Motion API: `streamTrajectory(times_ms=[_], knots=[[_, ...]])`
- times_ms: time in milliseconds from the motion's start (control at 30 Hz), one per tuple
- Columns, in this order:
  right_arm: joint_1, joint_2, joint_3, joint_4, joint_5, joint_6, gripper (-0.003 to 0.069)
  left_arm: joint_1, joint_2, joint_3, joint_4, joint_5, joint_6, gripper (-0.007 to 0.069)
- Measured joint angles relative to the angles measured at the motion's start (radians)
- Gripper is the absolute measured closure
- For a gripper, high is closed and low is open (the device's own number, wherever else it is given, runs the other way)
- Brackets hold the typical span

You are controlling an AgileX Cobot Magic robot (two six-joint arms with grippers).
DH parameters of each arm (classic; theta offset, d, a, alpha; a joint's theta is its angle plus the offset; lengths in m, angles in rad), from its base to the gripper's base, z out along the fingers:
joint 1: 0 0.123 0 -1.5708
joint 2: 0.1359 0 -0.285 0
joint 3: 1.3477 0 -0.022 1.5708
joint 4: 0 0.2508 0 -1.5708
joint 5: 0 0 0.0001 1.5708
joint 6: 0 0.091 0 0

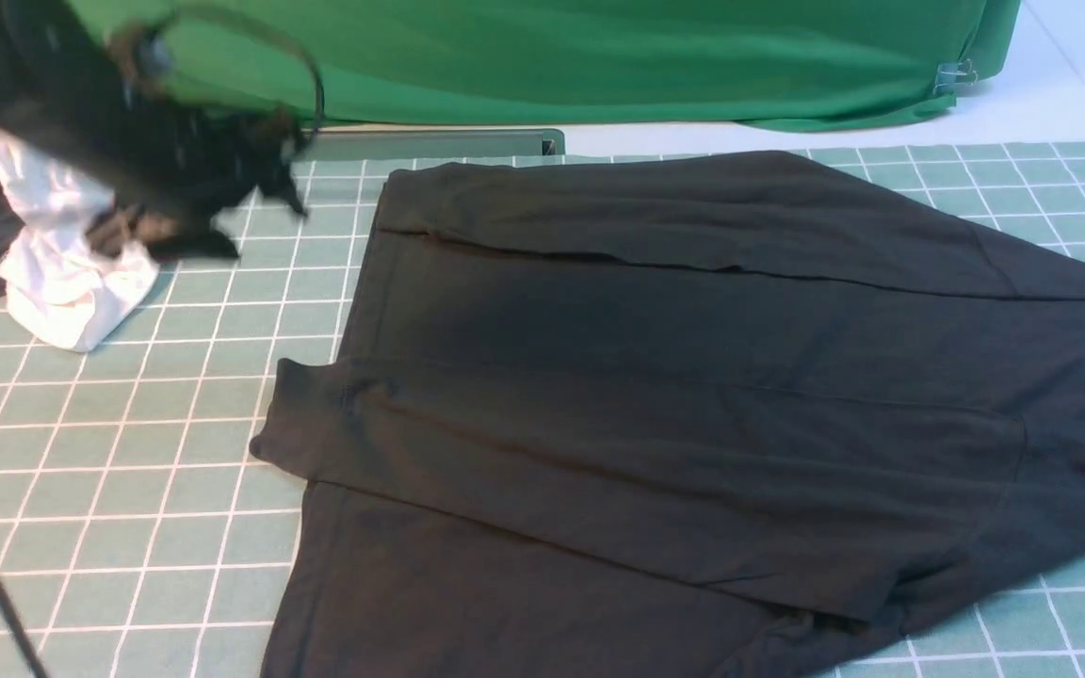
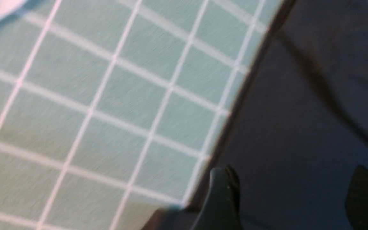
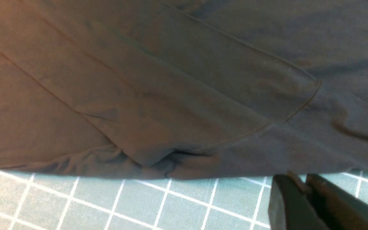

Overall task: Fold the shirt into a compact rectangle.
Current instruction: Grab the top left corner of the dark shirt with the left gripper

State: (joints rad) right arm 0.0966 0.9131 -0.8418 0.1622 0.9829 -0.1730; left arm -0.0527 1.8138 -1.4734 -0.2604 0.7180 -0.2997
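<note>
The shirt (image 1: 674, 405) lies flat on the gridded mat (image 1: 128, 424), filling the middle and right of the front view, with the collar at the right edge and the hem toward the robot's left. Its far and near sides are turned inward over the body, probably to narrow it into a long band that can then be folded end to end. It is soft, matte black cotton. It drapes limply, with shallow creases along each fold and a stitched sleeve hem lying across the near flap.

The left gripper (image 2: 294, 198) hangs above the hem-side edge with its fingers (image 2: 222, 191) spread wide and nothing between them (the blur makes its height hard to judge). The right gripper (image 3: 302, 188) sits over bare mat just beside the shirt's near edge, with its fingers (image 3: 286, 201) pressed together on nothing.

A crumpled white garment (image 1: 62, 273) lies well apart at the far left, out of the way of the fold.
</note>
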Motion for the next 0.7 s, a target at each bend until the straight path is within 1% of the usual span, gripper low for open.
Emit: streamTrajectory(times_ms=[100,133,167,200,233,267,433,567,700], knots=[[0.000,0.000,0.000,0.000,-0.006,0.003,0.0561,-0.023,0.129,-0.175,-0.044,0.118,0.004,0.0144],[0.000,0.000,0.000,0.000,-0.006,0.004,0.0561,-0.033,0.188,-0.243,-0.052,0.157,0.005,0.0155],[0.000,0.000,0.000,0.000,-0.006,0.004,0.0560,-0.035,0.209,-0.265,-0.055,0.163,0.005,0.0160],[0.000,0.000,0.000,0.000,-0.006,0.008,0.0559,-0.046,0.290,-0.355,-0.060,0.207,0.005,0.0181],[0.000,0.000,0.000,0.000,-0.006,0.008,0.0558,-0.046,0.290,-0.355,-0.062,0.211,0.005,0.0181],[0.000,0.000,0.000,0.000,-0.006,0.019,0.0557,-0.049,0.372,-0.451,-0.066,0.241,0.005,0.0205],[0.000,0.000,0.000,0.000,-0.006,0.032,0.0556,-0.050,0.553,-0.680,-0.090,0.269,0.005,0.0249],[0.000,0.000,0.000,0.000,-0.006,0.034,0.0555,-0.054,0.632,-0.764,-0.111,0.273,0.005,0.0256],[0.000,0.000,0.000,0.000,-0.006,0.045,0.0555,-0.067,0.676,-0.777,-0.143,0.263,0.000,0.0266]])
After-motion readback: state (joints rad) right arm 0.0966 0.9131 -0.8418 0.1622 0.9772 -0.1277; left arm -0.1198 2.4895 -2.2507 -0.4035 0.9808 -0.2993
